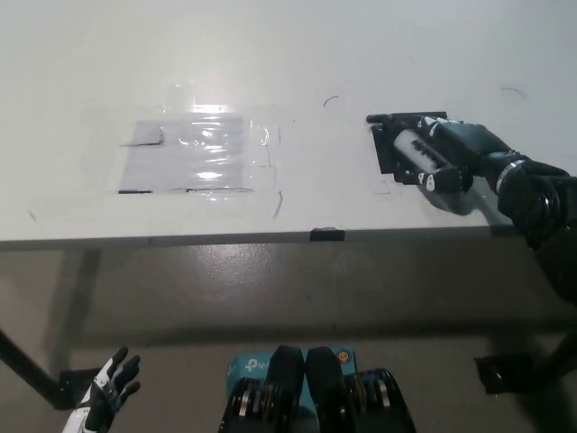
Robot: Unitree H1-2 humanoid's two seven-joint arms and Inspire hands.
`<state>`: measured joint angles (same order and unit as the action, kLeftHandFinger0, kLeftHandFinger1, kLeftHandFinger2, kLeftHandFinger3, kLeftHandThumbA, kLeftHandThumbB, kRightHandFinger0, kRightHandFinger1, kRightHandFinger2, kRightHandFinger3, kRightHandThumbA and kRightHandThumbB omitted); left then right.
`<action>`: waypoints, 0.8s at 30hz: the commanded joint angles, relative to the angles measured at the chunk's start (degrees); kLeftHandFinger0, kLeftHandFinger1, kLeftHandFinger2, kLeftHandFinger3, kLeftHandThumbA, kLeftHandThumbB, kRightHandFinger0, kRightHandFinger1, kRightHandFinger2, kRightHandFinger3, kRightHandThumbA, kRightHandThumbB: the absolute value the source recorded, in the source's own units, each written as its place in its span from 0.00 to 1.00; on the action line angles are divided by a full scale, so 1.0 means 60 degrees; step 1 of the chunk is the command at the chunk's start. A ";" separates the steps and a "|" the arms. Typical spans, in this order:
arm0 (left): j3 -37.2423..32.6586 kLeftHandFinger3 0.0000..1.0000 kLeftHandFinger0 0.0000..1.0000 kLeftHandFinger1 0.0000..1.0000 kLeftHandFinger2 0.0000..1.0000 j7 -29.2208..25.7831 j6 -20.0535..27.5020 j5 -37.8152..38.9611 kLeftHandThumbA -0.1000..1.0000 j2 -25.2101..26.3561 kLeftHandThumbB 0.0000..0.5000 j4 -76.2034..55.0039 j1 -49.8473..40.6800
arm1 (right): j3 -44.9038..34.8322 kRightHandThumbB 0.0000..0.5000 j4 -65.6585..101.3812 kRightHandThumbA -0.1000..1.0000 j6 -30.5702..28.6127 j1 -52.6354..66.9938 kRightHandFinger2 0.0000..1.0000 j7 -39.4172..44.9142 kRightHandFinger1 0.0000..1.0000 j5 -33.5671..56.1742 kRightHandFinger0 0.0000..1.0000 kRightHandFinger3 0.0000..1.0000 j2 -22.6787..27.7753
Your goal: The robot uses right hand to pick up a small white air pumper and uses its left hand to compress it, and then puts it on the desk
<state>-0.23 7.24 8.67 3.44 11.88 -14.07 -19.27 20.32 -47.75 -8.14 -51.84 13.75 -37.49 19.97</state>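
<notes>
The small white air pumper (415, 150) lies low over a black mat (394, 153) at the desk's right side, its black handle end (375, 119) pointing to the far left. My black right hand (460, 153) is opening around the pumper's body, reaching in from the right. Whether the pumper touches the mat I cannot tell. My white left hand (106, 392) hangs in front of the desk at the lower left, open with fingers apart, well away from the pumper.
A clear plastic sheet (203, 153) is taped flat on the white desk (270, 54), left of centre. The desk's front edge (225, 239) carries a small black tab (326, 234). A blue box (245, 368) sits on the floor below.
</notes>
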 commanded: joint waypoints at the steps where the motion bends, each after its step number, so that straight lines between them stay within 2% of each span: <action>1: 0.0049 1.00 1.00 1.00 1.00 0.0158 0.0343 0.0089 1.00 0.0121 0.41 -0.0133 -0.0014 | 0.0002 0.89 0.0378 0.66 0.0139 -0.0510 1.00 0.0534 1.00 0.0326 1.00 1.00 0.0319; 5: 0.0075 1.00 1.00 1.00 1.00 0.0159 0.0308 0.0141 1.00 0.0128 0.45 -0.0147 -0.0097 | -0.0031 0.91 0.0548 0.77 0.0085 -0.0474 1.00 0.0469 1.00 0.0369 1.00 1.00 0.0355; 8: 0.0040 1.00 1.00 1.00 1.00 0.0147 0.0234 0.0082 1.00 0.0106 0.43 -0.0197 -0.0119 | -0.0097 0.91 0.0906 0.82 0.0101 -0.0400 1.00 0.0219 1.00 0.0314 1.00 1.00 0.0444; 11: 0.0044 1.00 1.00 1.00 1.00 0.0182 0.0242 0.0100 1.00 0.0153 0.42 -0.0186 0.0000 | -0.0628 0.84 0.1173 0.90 -0.0334 -0.0425 1.00 -0.0419 1.00 0.0729 1.00 1.00 0.0485; 12: 0.0021 1.00 1.00 1.00 1.00 0.0199 0.0237 0.0103 1.00 0.0152 0.43 -0.0222 -0.0069 | -0.0772 0.87 0.1398 0.95 -0.0344 -0.0313 1.00 -0.0445 1.00 0.0822 1.00 1.00 0.0524; 14: 0.0000 1.00 1.00 1.00 1.00 0.0208 0.0202 0.0111 1.00 0.0136 0.43 -0.0201 0.0036 | -0.1279 0.84 0.1989 0.98 -0.0305 -0.0300 1.00 -0.0496 1.00 0.1159 1.00 1.00 0.0618; 15: -0.0008 1.00 1.00 1.00 1.00 0.0217 0.0168 0.0128 1.00 0.0137 0.40 -0.0212 0.0072 | -0.1623 0.75 0.2564 0.97 -0.0456 -0.0258 1.00 -0.0767 1.00 0.1303 1.00 1.00 0.0670; 17: -0.0038 1.00 1.00 1.00 1.00 0.0211 0.0138 0.0089 1.00 0.0108 0.39 -0.0208 0.0164 | -0.2206 0.71 0.3422 0.95 -0.0474 -0.0181 1.00 -0.0753 1.00 0.1743 1.00 1.00 0.0728; 20: -0.0072 1.00 1.00 1.00 1.00 0.0175 0.0124 0.0013 1.00 0.0057 0.40 -0.0241 0.0172 | -0.2719 0.75 0.4544 1.00 -0.0349 -0.0096 1.00 -0.0822 1.00 0.1878 1.00 1.00 0.0775; 21: -0.0079 1.00 1.00 1.00 1.00 0.0178 0.0114 0.0036 1.00 0.0048 0.42 -0.0267 0.0168 | -0.2890 0.86 0.5167 1.00 -0.0339 -0.0020 1.00 -0.0868 1.00 0.1867 1.00 1.00 0.0805; 22: -0.0066 1.00 1.00 1.00 1.00 0.0194 0.0133 0.0102 1.00 0.0062 0.42 -0.0275 0.0228 | -0.3110 0.77 0.5859 1.00 -0.0135 0.0123 1.00 -0.0872 1.00 0.1876 1.00 1.00 0.0793; 23: -0.0061 1.00 1.00 1.00 1.00 0.0196 0.0123 0.0162 1.00 0.0043 0.44 -0.0267 0.0324 | -0.3417 0.79 0.6759 1.00 0.0034 0.0441 1.00 -0.0784 1.00 0.2171 1.00 1.00 0.0794; 24: -0.0066 1.00 1.00 1.00 1.00 0.0208 0.0107 0.0161 1.00 0.0055 0.44 -0.0223 0.0451 | -0.3661 0.77 0.7548 1.00 0.0165 0.0766 1.00 -0.0700 1.00 0.2426 1.00 1.00 0.0772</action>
<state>-0.41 7.35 8.58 3.67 11.80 -14.02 -17.96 4.40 -18.94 -8.52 -49.89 12.21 -29.93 22.77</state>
